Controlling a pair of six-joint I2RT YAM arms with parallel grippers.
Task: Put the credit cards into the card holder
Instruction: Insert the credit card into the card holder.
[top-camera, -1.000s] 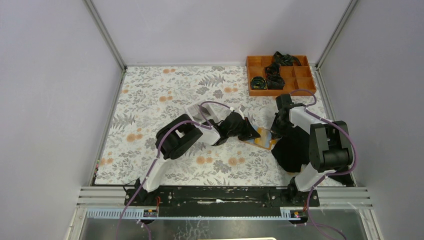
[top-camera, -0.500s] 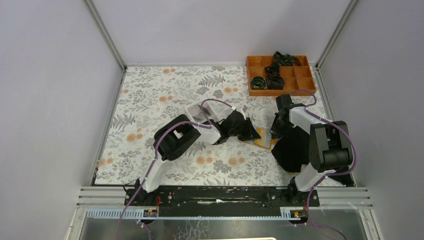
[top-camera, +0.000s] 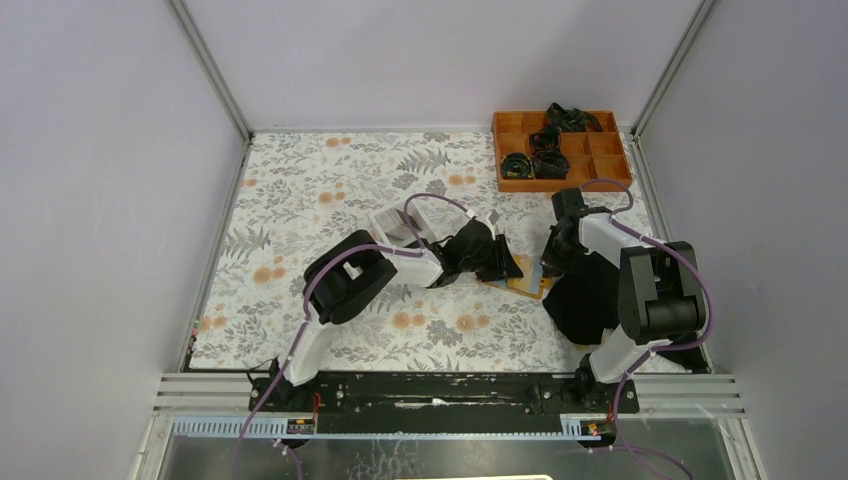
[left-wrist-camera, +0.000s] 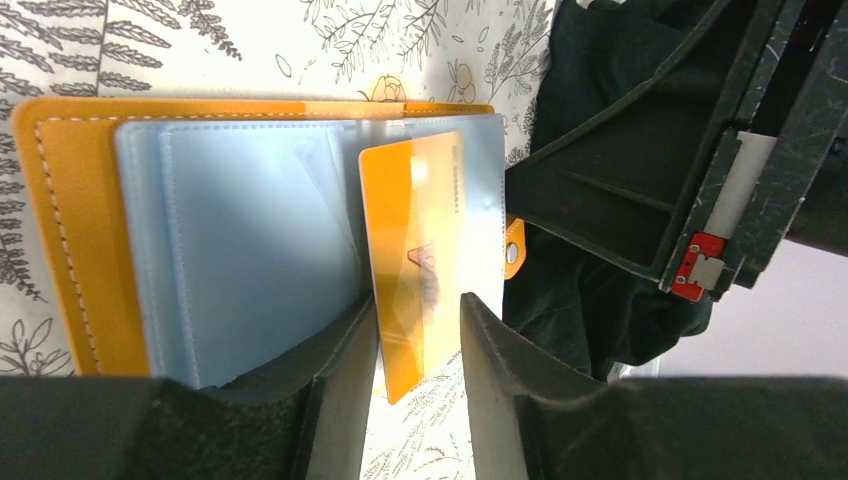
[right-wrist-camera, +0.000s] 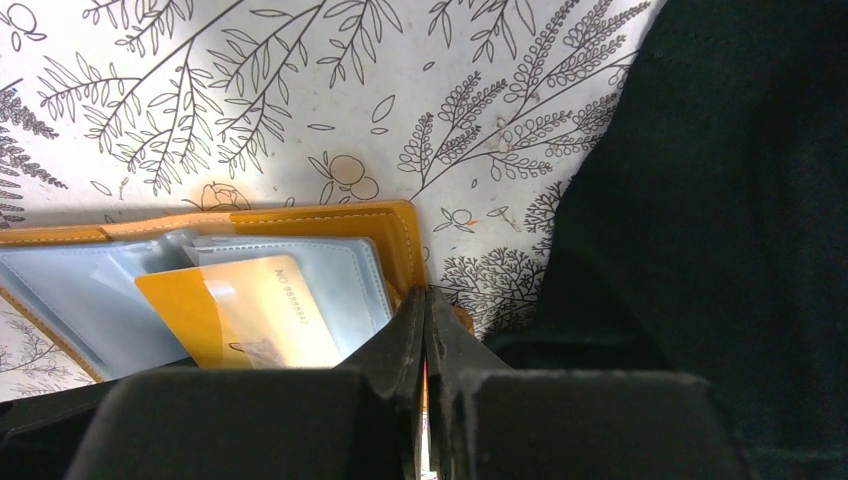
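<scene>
On the flower-patterned desk (top-camera: 300, 200), the left gripper (left-wrist-camera: 417, 300) opens around the near end of an orange credit card (left-wrist-camera: 410, 230), its far end tucked into the open card holder (left-wrist-camera: 70, 220). The right gripper (right-wrist-camera: 427, 297), closed, pinches the holder's edge beside a black cloth (top-camera: 585, 295). Farther back, an orange tray (top-camera: 612, 166) sits in the corner under plain lilac walls (top-camera: 440, 60).

From above, the card holder (top-camera: 530, 287) is partly buried under the left jaws -- and the orange card (left-wrist-camera: 415, 240) has print too blurry to read.
</scene>
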